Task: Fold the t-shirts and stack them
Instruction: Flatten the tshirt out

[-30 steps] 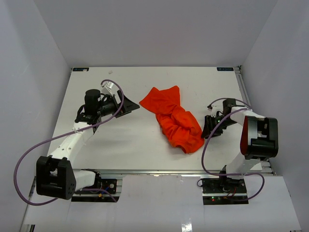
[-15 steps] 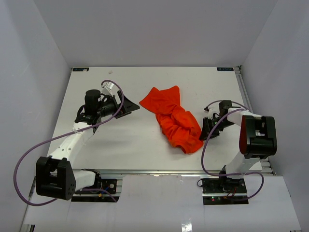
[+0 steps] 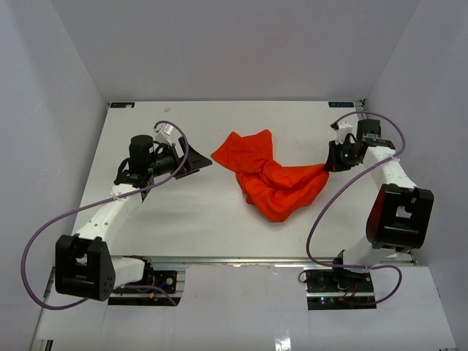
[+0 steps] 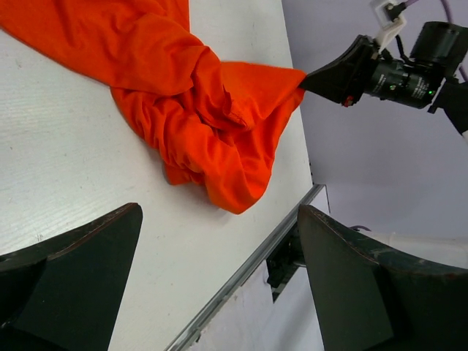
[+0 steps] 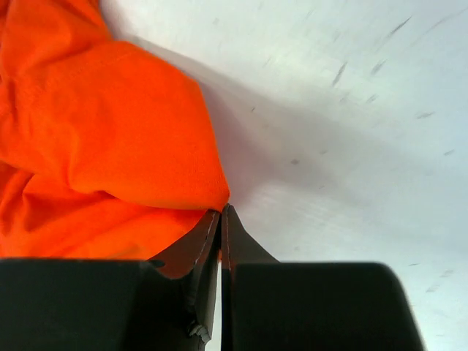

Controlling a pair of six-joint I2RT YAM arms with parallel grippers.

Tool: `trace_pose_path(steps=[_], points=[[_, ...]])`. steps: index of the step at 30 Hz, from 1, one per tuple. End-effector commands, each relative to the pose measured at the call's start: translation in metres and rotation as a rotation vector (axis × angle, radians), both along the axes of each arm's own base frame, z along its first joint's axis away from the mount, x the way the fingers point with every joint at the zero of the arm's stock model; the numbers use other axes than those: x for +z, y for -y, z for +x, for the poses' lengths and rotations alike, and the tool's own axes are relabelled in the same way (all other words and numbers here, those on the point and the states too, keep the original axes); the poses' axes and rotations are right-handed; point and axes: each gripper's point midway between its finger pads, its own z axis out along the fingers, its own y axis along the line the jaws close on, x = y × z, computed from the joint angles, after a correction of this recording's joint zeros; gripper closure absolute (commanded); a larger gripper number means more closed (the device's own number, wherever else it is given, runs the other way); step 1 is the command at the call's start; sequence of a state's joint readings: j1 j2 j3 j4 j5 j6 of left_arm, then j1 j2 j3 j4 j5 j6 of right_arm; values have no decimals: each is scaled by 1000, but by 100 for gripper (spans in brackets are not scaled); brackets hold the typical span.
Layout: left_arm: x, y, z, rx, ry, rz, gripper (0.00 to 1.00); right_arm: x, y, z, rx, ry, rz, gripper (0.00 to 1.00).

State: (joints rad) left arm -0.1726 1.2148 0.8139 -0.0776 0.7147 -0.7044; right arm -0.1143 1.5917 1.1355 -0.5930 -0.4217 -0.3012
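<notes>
The orange-red t-shirt (image 3: 270,179) lies crumpled in the middle of the white table. One corner of it is drawn out to the right. My right gripper (image 3: 329,165) is shut on that corner and holds it off the table. In the right wrist view the closed gripper (image 5: 221,208) pinches the t-shirt (image 5: 95,139) at its edge. My left gripper (image 3: 197,164) is open and empty, left of the t-shirt and apart from it. In the left wrist view the t-shirt (image 4: 197,110) lies ahead of the spread fingers (image 4: 66,278), and the right gripper (image 4: 311,79) grips its far corner.
The table's near edge (image 3: 241,258) runs in front of the shirt. Grey walls close in the table on the left, back and right. Purple cables (image 3: 44,234) loop beside both arms.
My right gripper has closed on the shirt's right corner and pulled it up and to the back right, stretching the fabric out. The left arm has not moved.
</notes>
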Motion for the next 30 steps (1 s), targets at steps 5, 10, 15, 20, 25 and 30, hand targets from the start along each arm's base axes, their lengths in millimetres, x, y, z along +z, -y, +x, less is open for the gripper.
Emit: trace_pose_path(steps=[5,10,15,20,25,30], points=[[14,5,20,-31,80,25,2,39,19,26,47,173,-117,94],[12,9,38,-47,92,47,2,60,49,34,-4,255,-179,94],[-1,16,54,-70,85,73,2,95,68,49,-37,351,-185,94],[-21,23,76,-94,48,102,2,107,65,51,-15,396,-171,94],[-38,30,104,-103,25,159,2,115,79,53,-56,430,-188,94],[-51,41,127,-120,20,202,7,129,92,55,-85,485,-194,94]])
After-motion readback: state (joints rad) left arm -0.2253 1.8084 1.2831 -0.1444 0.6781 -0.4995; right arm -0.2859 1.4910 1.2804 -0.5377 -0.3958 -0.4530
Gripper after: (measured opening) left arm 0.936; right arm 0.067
